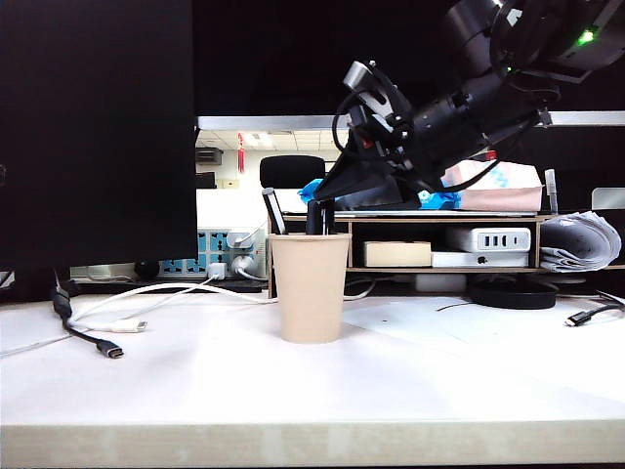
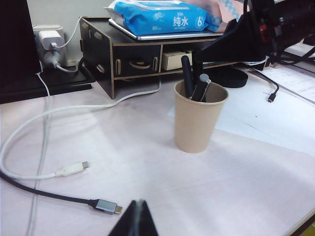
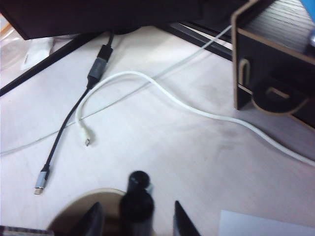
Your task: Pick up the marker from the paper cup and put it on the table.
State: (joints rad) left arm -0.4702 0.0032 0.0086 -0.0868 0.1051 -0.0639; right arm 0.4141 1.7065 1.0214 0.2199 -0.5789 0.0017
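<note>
Marker: the marker (image 3: 136,209) stood upright in the paper cup (image 1: 311,286), its black top poking just above the rolled rim, with a slim pen (image 1: 272,211) leaning beside it
Marker's look: thick, all black, glossy at the cap; the wrist views blurred it, so no label could be read
Cup: plain tan, tapered, upright on the tabletop (image 1: 195,381), about midway between the left and right edges and nearer the back edge than the pale wood front edge
Right hand: the right hand (image 3: 135,219) hung over the cup mouth, its two fingers spread to either side of the marker's top with a gap on each side, not yet pinching it
Left hand: the left hand (image 2: 134,220) hovered well above the tabletop near the front edge, well apart from the cup; only its dark tip showed, seemingly pressed together with nothing in it
Step in hand: closing on the marker
Doing it well: probably centre the fingers on the cap, pinch squarely below the top, then draw straight up so the cup is not tipped and the pen is not dragged along
Around: loose white and black cables (image 1: 107,327) lay toward the left edge; a small wooden shelf (image 1: 439,239) stood at the back
</note>
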